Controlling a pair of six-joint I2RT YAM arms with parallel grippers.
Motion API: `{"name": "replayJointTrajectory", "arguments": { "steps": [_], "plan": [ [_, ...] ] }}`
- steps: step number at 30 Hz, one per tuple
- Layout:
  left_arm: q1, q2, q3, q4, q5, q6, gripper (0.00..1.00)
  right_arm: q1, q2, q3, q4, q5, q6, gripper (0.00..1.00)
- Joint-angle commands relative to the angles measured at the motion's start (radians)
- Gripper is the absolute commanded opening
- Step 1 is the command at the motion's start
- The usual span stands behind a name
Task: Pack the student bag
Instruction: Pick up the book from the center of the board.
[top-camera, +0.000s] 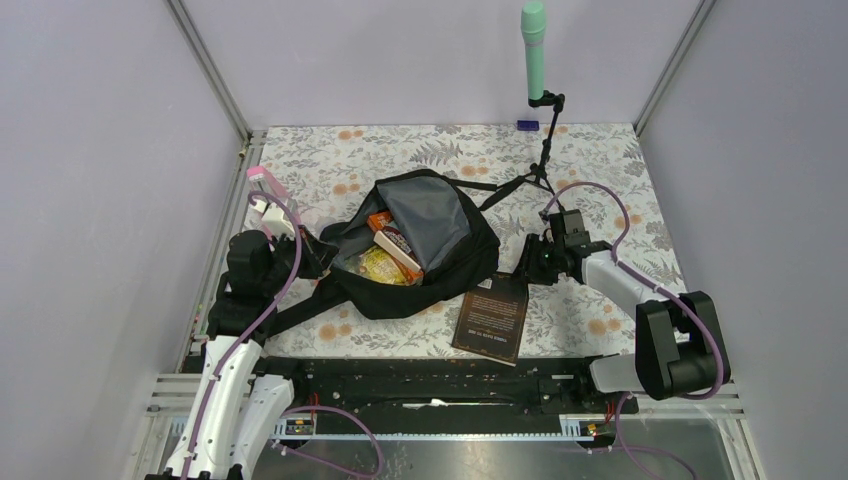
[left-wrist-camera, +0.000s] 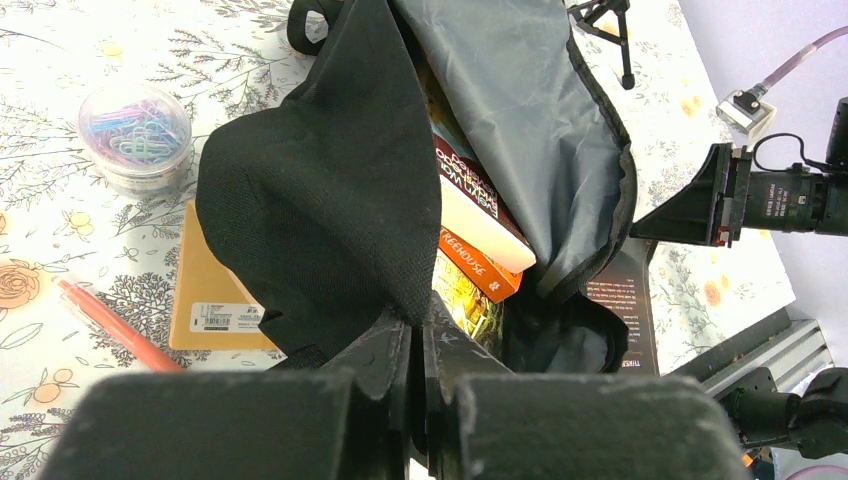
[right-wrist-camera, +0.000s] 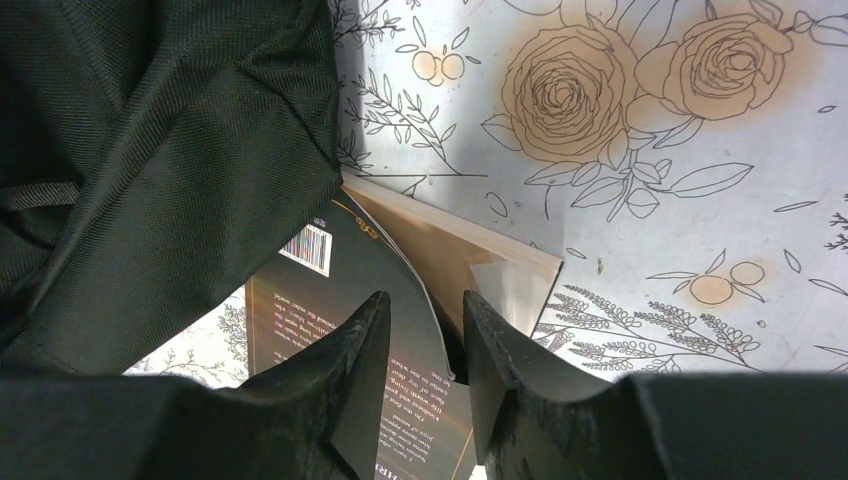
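The student bag (top-camera: 440, 225) lies open mid-table, its grey lining showing, with several books (top-camera: 395, 250) inside. My left gripper (top-camera: 318, 250) is shut on the bag's black fabric edge at its left opening; in the left wrist view (left-wrist-camera: 418, 335) the fabric (left-wrist-camera: 330, 170) rises from between the closed fingers. A dark book (top-camera: 492, 315) lies flat in front of the bag's right side. My right gripper (top-camera: 525, 265) is low at that book's far corner. In the right wrist view (right-wrist-camera: 427, 320) its jaws stand apart, with the book's curled cover (right-wrist-camera: 330, 300) between them.
A jar of coloured paper clips (left-wrist-camera: 135, 135), a tan notebook (left-wrist-camera: 205, 285) and a red pen (left-wrist-camera: 115, 325) lie left of the bag. A green microphone on a small tripod (top-camera: 535, 60) stands at the back. The bag's strap (top-camera: 300, 315) trails toward the left arm.
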Motion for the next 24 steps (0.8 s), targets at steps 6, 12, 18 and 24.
{"name": "replayJointTrajectory", "arguments": {
  "steps": [6, 12, 18, 24],
  "plan": [
    [0.002, -0.021, 0.038, 0.150, 0.026, 0.001, 0.00, -0.003, 0.037, -0.003, -0.001, -0.047, -0.017, 0.39],
    [0.002, -0.021, 0.037, 0.149, 0.024, 0.001, 0.00, -0.002, 0.054, 0.006, 0.000, -0.063, -0.018, 0.40],
    [0.002, -0.020, 0.038, 0.150, 0.021, 0.001, 0.00, -0.003, 0.040, 0.002, -0.002, -0.024, -0.010, 0.19],
    [0.002, 0.002, 0.051, 0.100, -0.061, 0.004, 0.14, -0.003, -0.149, -0.030, -0.026, 0.154, 0.033, 0.00]
  ]
}}
